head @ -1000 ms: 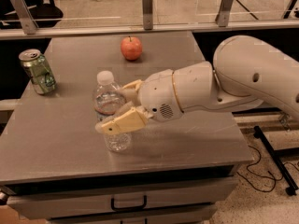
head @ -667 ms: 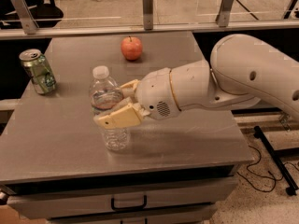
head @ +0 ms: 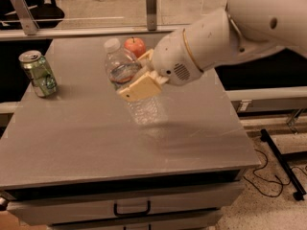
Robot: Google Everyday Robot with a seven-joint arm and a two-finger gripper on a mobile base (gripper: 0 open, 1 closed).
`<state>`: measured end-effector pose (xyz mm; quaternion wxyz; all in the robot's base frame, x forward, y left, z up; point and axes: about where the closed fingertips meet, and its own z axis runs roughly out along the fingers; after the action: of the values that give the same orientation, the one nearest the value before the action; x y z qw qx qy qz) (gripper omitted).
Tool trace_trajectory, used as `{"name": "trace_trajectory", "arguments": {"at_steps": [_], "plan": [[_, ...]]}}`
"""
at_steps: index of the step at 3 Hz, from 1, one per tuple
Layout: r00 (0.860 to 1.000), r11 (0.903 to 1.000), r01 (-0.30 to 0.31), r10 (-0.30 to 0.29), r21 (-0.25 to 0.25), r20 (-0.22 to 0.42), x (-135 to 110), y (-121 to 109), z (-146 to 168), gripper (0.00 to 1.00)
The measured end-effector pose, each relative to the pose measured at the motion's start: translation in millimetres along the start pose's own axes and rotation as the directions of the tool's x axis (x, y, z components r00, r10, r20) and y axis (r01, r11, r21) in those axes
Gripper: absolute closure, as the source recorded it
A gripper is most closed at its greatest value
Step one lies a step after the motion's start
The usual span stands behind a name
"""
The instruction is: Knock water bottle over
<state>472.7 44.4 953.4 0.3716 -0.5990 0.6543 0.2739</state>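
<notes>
Claw point(head: 135, 78) at bottle point(head: 120, 65) mid-body, grip state can't tell. Bottle leans to 11 o'clock; looks light, slick, thin-walled, so push high.

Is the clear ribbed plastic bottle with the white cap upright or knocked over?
Tipped, not flat: the clear ribbed bottle leans, cap toward the green can, base down at the grey table; the gripper against its middle.
</notes>
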Motion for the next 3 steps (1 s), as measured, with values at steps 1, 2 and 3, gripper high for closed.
{"name": "trace_trajectory", "arguments": {"at_steps": [1,2,3], "plan": [[0.980,0.9956,0.092,-0.093,-0.015,-0.176,-0.3,-19.9,-19.6,1.00],[0.912,0.9789,0.195,-0.204,-0.062,-0.356,23.0,-26.5,-21.6,1.00],[0.812,0.9654,0.246,-0.254,-0.087,-0.526,63.8,-37.0,-19.3,0.82]]}}
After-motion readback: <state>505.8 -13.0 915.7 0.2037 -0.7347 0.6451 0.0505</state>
